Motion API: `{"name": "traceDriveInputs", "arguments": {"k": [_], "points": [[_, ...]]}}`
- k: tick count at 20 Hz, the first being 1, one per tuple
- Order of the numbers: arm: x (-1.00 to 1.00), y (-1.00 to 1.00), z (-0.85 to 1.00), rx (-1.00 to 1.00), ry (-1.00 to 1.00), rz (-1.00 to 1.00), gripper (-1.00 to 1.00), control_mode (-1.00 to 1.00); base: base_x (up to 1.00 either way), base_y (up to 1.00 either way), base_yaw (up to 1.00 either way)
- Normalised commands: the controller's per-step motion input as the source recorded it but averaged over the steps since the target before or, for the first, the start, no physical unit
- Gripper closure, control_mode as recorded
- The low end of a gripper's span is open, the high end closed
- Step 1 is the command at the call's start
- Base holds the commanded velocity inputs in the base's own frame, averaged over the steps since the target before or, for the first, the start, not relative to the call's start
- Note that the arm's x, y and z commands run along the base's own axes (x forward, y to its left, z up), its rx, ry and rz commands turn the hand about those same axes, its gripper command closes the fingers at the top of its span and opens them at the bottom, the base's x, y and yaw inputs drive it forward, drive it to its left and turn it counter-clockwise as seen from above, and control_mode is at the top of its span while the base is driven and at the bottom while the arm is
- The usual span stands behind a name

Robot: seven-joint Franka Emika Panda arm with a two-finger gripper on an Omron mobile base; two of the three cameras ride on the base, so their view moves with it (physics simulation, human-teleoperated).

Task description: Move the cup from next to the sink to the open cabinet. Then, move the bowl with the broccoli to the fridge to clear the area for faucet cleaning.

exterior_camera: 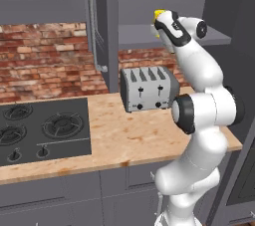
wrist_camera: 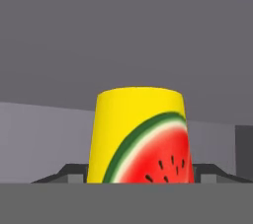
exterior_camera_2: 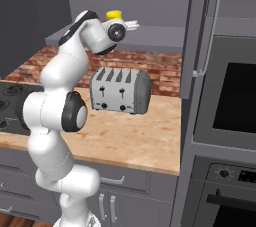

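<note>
The yellow cup [wrist_camera: 138, 134], printed with a watermelon slice, stands upright between my fingertips [wrist_camera: 69, 171], which press on both of its sides. My gripper [exterior_camera: 158, 20] is shut on the cup [exterior_camera: 159, 14] and raised high, at the shelf [exterior_camera: 134, 36] of the open cabinet. The cabinet's grey door [exterior_camera: 104, 26] with its long silver handle stands open to the left. From the right base view the cup [exterior_camera_2: 114, 15] sits atop my gripper [exterior_camera_2: 121, 20] in front of the grey shelf [exterior_camera_2: 155, 38]. The sink, bowl, broccoli and faucet are out of view.
A silver toaster [exterior_camera: 149, 88] stands on the wood counter [exterior_camera: 129, 140] below my arm, against the brick wall. A black gas hob [exterior_camera: 45, 130] lies to the left. A tall unit with a built-in oven [exterior_camera_2: 235, 101] borders the counter on the right.
</note>
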Motion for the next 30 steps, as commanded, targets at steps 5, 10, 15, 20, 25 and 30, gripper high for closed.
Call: {"name": "traceDriveInputs", "arguments": {"k": [5, 10, 15, 20, 25, 30], "points": [[0.43, 0.00, -0.11, 0.00, 0.04, -0.09, 1.00, -1.00, 0.00, 0.00, 0.00], [0.36, 0.00, -0.38, 0.00, 0.07, -0.05, 1.00, -1.00, 0.00, 0.00, 0.00], [0.45, 0.00, -0.08, 0.00, 0.02, -0.06, 1.00, -1.00, 0.00, 0.00, 0.00], [0.17, 0.00, 0.00, 0.00, 0.00, -0.01, -1.00, -1.00, 0.00, 0.00, 0.00], [-0.55, 0.00, 0.00, 0.00, -0.13, 0.00, -1.00, -1.00, 0.00, 0.00, 0.00], [-1.00, 0.00, 0.00, 0.00, -0.23, 0.00, -1.00, -1.00, 0.00, 0.00, 0.00]]}}
